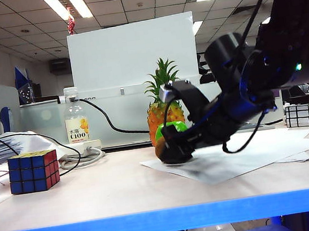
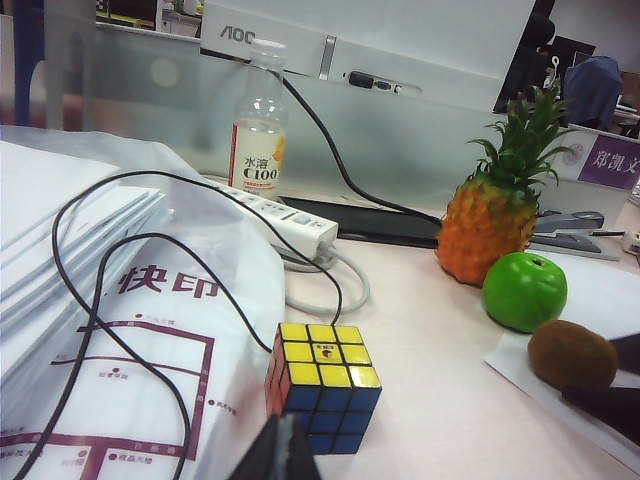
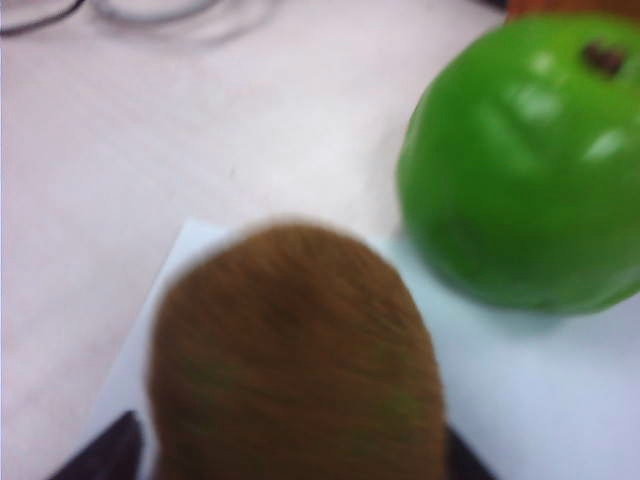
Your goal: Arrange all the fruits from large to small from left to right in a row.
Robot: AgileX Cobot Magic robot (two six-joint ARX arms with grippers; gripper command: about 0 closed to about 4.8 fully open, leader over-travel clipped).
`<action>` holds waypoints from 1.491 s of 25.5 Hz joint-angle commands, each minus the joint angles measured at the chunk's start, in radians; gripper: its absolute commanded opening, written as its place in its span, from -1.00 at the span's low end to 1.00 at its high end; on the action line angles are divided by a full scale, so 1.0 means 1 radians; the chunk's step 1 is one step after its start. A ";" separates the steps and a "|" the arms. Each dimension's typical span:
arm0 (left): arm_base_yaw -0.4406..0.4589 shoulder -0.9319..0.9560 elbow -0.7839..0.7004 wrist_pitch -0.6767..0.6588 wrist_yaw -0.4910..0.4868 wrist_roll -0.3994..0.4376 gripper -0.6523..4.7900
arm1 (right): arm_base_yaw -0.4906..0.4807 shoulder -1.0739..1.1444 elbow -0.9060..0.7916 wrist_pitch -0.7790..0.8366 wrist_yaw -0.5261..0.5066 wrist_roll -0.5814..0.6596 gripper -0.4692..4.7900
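right gripper: the right gripper (image 1: 168, 151) is down at the table beside the sheet's left corner, its dark fingers (image 2: 605, 400) spread, one on each side of the kiwi (image 3: 295, 355); whether they press on it i cannot tell.
kiwi: brown and fuzzy, lying on the near left corner of the white paper sheet (image 3: 540, 400), filling the lower part of the right wrist view, blurred.
apple: the green apple (image 2: 524, 290) stands just behind the kiwi, near it, at the edge of the same sheet.
pineapple: the orange pineapple (image 2: 490, 225) stands upright behind the apple, green crown up, close to it.
left gripper: only a dark tip of the left gripper (image 2: 280, 455) shows at the lower edge of its own view, the fingers looking pressed together, holding nothing, well apart from the fruits.
rubik's cube: the cube (image 2: 322, 385) sits on the table just beyond the left gripper, yellow face up.
bottle: a clear bottle (image 2: 256, 135) with a yellow label stands farther back by the white power strip (image 2: 280, 215).
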 commanded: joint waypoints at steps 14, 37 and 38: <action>0.001 -0.002 0.001 0.017 0.004 -0.003 -0.78 | 0.016 0.029 0.029 0.093 -0.045 0.058 0.36; 0.000 -0.002 0.001 0.035 0.038 -0.002 -0.78 | 0.027 0.069 0.061 0.122 -0.048 0.083 0.36; 0.000 -0.002 0.001 0.035 0.055 0.001 -0.78 | 0.028 0.069 0.063 0.122 -0.050 0.083 0.17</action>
